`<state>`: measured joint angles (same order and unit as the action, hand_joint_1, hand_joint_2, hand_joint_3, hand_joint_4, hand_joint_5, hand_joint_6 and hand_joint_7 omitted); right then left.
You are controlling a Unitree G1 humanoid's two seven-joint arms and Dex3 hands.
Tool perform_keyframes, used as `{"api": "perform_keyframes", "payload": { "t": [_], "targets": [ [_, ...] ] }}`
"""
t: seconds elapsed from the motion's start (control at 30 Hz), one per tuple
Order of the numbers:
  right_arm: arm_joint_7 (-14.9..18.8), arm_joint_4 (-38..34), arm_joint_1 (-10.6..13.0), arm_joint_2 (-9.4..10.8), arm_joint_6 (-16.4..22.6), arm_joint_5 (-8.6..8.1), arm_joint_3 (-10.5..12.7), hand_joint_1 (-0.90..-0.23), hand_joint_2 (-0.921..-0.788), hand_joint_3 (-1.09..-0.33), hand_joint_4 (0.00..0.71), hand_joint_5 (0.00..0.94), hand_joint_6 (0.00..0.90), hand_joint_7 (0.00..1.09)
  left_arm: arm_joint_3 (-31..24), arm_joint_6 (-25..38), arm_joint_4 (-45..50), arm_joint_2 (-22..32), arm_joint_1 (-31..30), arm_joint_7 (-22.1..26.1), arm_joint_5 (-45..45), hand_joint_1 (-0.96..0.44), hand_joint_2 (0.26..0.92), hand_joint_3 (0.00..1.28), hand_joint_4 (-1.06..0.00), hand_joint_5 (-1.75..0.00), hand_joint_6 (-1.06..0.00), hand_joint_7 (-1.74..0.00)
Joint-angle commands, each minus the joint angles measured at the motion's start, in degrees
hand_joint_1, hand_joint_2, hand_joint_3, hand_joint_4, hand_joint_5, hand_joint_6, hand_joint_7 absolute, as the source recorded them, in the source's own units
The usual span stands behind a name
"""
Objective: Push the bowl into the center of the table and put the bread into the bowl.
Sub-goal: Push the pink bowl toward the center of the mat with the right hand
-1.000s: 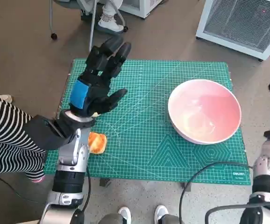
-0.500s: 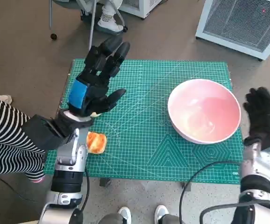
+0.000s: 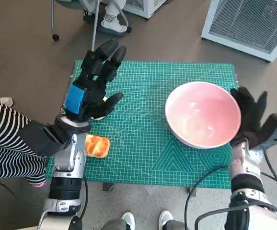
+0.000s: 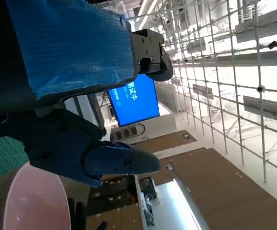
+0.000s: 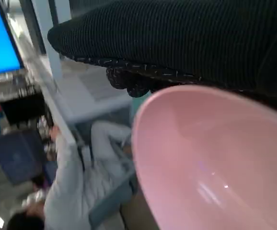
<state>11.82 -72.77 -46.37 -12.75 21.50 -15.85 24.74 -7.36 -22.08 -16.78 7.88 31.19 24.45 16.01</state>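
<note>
A large pink bowl (image 3: 203,120) sits on the right half of the green cutting mat (image 3: 148,96); it also shows in the right wrist view (image 5: 215,163) and the left wrist view (image 4: 30,203). My gloved right hand (image 3: 248,115) presses flat against the bowl's right rim, fingers spread. An orange piece of bread (image 3: 96,145) lies near the mat's front left edge. Above it my left hand (image 3: 91,84) hovers over the mat's left side, fingers apart and holding nothing.
A person in a striped sleeve (image 3: 6,143) sits at the left of the table. A white grilled appliance (image 3: 251,24) stands at the back right, chair legs (image 3: 95,24) behind the table. Cables (image 3: 210,177) hang at the front right.
My right hand has swung in from the right edge to the bowl's right rim, and the bowl has slid a little to the left. The left hand drifted slightly left.
</note>
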Motion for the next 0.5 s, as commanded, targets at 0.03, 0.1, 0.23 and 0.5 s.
{"api": "perform_keyframes", "payload": {
  "t": [0.03,0.1,0.23,0.5],
  "targets": [
    [0.74,-1.07,-0.68,1.72,-1.32,0.25,-0.32,-0.637,-0.921,-0.871,0.116,0.013,0.065,0.33,-0.45,-0.97,1.20,0.91,-1.26,0.56,0.21,-0.63,0.921,0.24,-0.19,-0.01,-0.01,-0.56],
    [0.95,-1.08,-1.08,2.12,-1.37,0.37,-0.43,-0.636,-0.921,-0.875,0.117,0.012,0.064,0.33,-0.57,-1.05,1.23,1.07,-1.48,0.57,0.19,-0.63,0.921,0.24,-0.19,-0.01,-0.01,-0.55],
    [1.03,-1.13,-2.09,3.24,-1.60,0.13,-0.20,-0.634,-0.921,-0.872,0.129,0.015,0.079,0.33,-0.79,-1.39,1.14,1.43,-1.90,0.63,0.20,-0.63,0.921,0.24,-0.19,0.00,-0.03,-0.51],
    [0.91,-1.36,-4.17,5.97,-2.76,-1.97,1.73,-0.652,-0.921,-0.831,0.141,0.013,0.101,0.33,-1.16,-1.31,2.41,1.74,-2.98,0.61,0.74,-0.63,0.921,0.23,-0.19,0.00,-0.06,-0.45]
  ]
}}
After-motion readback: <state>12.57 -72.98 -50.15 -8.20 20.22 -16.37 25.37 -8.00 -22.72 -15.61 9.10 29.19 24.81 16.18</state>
